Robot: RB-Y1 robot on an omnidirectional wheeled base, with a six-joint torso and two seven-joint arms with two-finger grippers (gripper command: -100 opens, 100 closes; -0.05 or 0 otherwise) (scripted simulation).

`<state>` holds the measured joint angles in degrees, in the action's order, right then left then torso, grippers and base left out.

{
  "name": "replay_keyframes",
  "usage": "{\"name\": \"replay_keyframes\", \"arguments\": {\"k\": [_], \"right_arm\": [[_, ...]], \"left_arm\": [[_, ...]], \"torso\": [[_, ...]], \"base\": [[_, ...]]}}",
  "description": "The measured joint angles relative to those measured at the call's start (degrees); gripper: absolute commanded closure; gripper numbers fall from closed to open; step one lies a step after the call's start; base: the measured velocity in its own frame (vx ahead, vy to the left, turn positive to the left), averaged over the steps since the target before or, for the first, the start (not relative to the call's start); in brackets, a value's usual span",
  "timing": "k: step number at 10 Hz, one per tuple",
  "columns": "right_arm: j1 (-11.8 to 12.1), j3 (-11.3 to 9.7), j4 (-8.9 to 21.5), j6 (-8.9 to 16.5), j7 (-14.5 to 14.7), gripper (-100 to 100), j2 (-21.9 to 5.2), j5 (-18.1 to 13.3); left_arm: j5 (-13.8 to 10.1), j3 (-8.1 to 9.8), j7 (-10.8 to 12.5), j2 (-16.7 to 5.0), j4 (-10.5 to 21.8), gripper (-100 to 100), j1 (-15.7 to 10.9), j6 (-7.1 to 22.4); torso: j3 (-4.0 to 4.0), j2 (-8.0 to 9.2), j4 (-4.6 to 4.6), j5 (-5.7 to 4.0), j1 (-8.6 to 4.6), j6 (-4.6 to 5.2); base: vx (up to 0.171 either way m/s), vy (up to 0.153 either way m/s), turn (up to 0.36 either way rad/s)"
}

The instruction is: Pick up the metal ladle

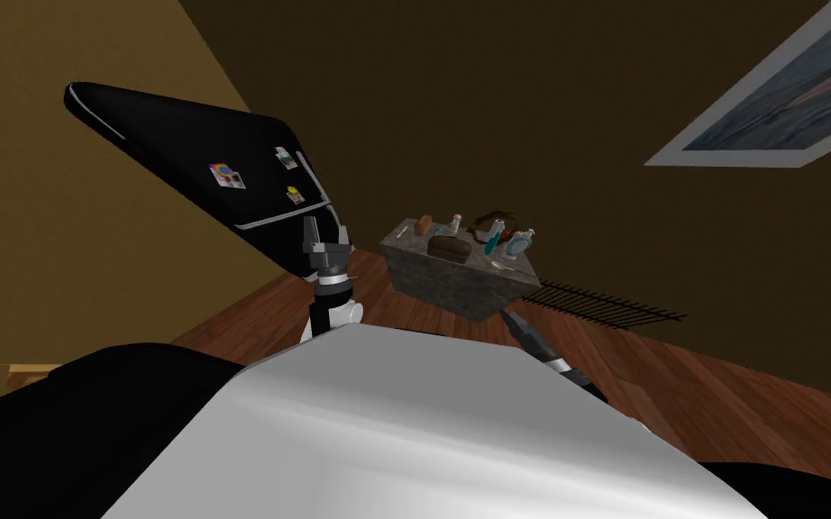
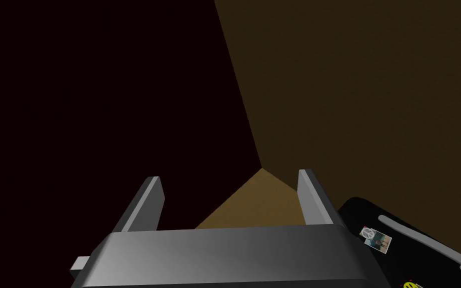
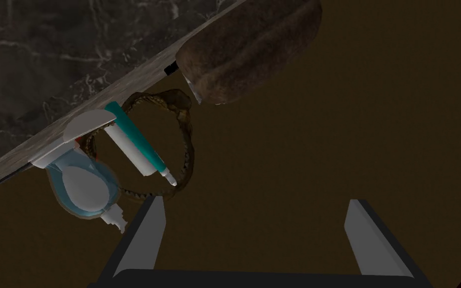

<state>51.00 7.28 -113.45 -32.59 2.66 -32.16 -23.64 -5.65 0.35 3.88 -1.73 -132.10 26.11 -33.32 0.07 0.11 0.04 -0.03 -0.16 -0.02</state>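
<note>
Right gripper (image 3: pixel 254 202) is spread open, nothing held, and is aimed at the near edge of the marbled counter (image 3: pixel 34 60) but short of it. The ladle (image 3: pixel 85 125) is judged to be the pale bowl and handle on that edge, against the bluish bottle (image 3: pixel 82 187), with the teal tube (image 3: pixel 134 145) just beside. The handle should be taken from the side away from both. Left gripper (image 2: pixel 229 175) is open and raised by the black fridge (image 1: pixel 206 153).

A black fridge (image 1: pixel 206 171) stands left of a marbled counter (image 1: pixel 445 284) bearing a brown loaf (image 1: pixel 449 245), a teal tube (image 1: pixel 493 237) and a clear bottle (image 1: pixel 520 241)
</note>
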Motion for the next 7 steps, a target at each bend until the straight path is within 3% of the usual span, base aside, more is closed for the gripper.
{"name": "replay_keyframes", "arguments": {"k": [2,6,7], "right_arm": [[2.94,1.53,0.44,-0.03,0.34,-100,-2.29,-2.08],[5.66,4.92,6.88,-2.09,1.48,-100,-6.84,-5.89],[8.47,5.93,5.59,-0.61,1.50,-100,-8.83,-7.83]], "left_arm": [[0.00,0.00,0.00,0.00,0.00,0,0.00,0.00],[0.00,0.01,0.00,0.00,0.00,0,0.01,0.00],[0.00,0.01,0.00,0.00,0.00,0,0.01,0.00]], "torso": [[-0.02,-0.04,-0.01,0.00,-0.02,0.01],[-0.05,-0.09,-0.02,-0.01,-0.05,0.02],[-0.07,-0.12,-0.02,0.01,-0.01,0.01]], "base": [[-0.010,0.018,0.225],[-0.003,0.022,0.294],[0.010,0.010,0.232]]}}
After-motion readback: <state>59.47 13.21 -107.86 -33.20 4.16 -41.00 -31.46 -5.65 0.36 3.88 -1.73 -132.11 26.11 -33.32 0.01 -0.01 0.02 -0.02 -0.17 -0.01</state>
